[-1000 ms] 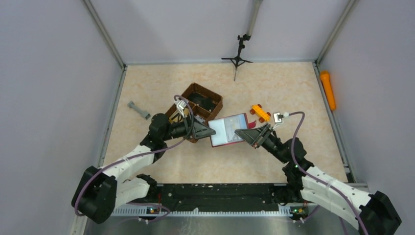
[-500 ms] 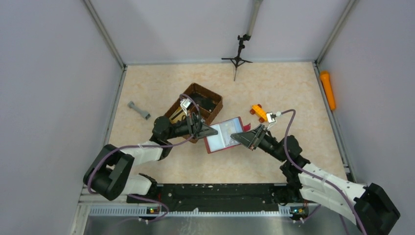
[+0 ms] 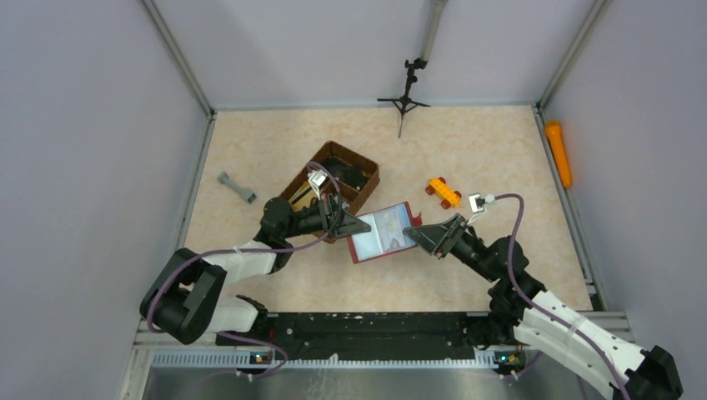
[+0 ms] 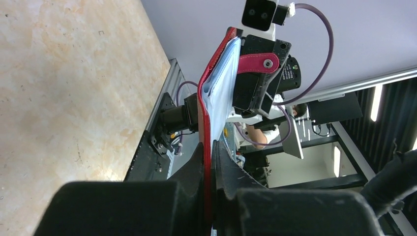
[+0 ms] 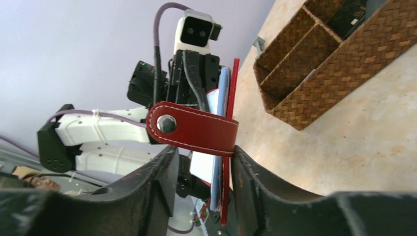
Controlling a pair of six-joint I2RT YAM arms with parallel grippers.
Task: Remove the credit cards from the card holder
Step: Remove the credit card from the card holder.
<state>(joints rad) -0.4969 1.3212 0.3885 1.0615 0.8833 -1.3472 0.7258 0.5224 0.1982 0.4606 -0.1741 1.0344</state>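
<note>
The dark red card holder (image 3: pixel 382 234) hangs open above the table between my two grippers. My left gripper (image 3: pixel 353 225) is shut on its left edge; the left wrist view shows the red cover (image 4: pixel 207 147) pinched between the fingers. Pale blue and white credit cards (image 4: pixel 222 91) sit in its pockets. My right gripper (image 3: pixel 418 237) stands open around the holder's right edge (image 5: pixel 228 123). There is a gap between one finger and the cards (image 5: pixel 216 167). The snap tab (image 5: pixel 196 129) lies across the front of those jaws.
A brown woven basket (image 3: pixel 333 177) with compartments stands just behind the left gripper. An orange toy car (image 3: pixel 443 191) lies behind the right gripper. A grey bar (image 3: pixel 237 187) lies at the left, a black tripod (image 3: pixel 405 96) at the back, an orange cylinder (image 3: pixel 558 152) along the right wall.
My left gripper closed on the holder's left edge. My right gripper's jaws have parted from the right edge and drawn back a little. The holder shifted slightly down and left.
</note>
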